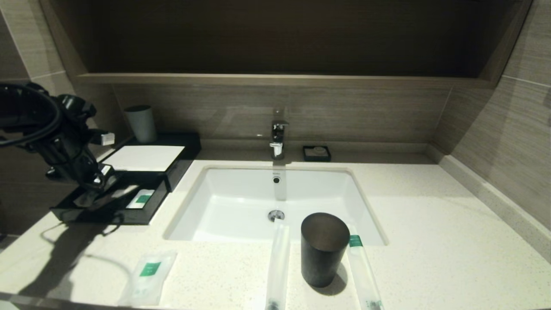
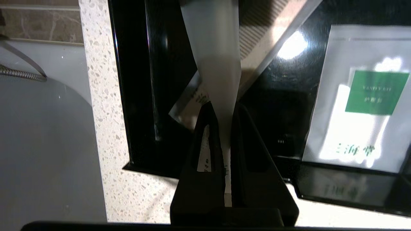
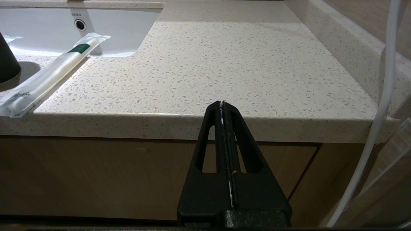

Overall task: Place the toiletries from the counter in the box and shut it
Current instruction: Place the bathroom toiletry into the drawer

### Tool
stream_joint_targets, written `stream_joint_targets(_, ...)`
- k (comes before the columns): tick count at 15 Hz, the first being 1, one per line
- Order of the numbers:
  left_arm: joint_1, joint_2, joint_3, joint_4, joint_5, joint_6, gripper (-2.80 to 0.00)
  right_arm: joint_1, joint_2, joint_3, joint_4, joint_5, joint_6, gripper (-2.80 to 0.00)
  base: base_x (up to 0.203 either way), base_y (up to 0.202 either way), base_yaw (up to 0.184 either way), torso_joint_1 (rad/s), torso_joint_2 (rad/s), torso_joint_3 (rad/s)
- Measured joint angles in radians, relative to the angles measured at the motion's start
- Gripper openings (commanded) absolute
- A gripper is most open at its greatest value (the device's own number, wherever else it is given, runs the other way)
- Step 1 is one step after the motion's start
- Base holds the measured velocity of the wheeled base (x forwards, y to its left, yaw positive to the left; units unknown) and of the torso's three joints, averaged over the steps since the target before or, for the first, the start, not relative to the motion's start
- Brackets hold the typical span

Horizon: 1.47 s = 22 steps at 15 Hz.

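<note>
The left tool [image 2: 224, 107] grips a long sachet [image 2: 213, 54] over the open drawer of the box [image 1: 142, 215] at the table's [image 1: 430, 241] far left. The right tool [image 3: 222, 103], pressed closed, sits low by the near edge; a flat sachet [image 1: 148, 275] and two long sachets [image 1: 277, 262] lie on the near table.

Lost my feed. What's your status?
Left hand shut on long sachet over open drawer. Right hand shut, parked. Three sachets left; cup between two.

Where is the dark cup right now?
In the head view, the dark cup stands on the counter at the sink's front edge, between two long sachets.
</note>
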Motion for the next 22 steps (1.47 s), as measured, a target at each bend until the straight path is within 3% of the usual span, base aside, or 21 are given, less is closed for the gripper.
stream_joint_targets(16, 0.002, 0.035, -0.002, -0.100, 0.001, -0.011, -2.80, 0.000, 0.000, 0.000, 0.000, 0.000, 0.000, -2.80, 0.000, 0.000, 0.000, 0.000, 0.00, 0.000)
stream_joint_targets(17, 0.002, 0.037, -0.002, -0.102, 0.001, -0.011, 0.00, 0.000, 0.000, 0.000, 0.000, 0.000, 0.000, -2.80, 0.000, 0.000, 0.000, 0.000, 0.00, 0.000)
stream_joint_targets(22, 0.008, 0.042, -0.002, -0.107, 0.001, -0.012, 0.00, 0.000, 0.000, 0.000, 0.000, 0.000, 0.001, -2.80, 0.000, 0.000, 0.000, 0.000, 0.00, 0.000)
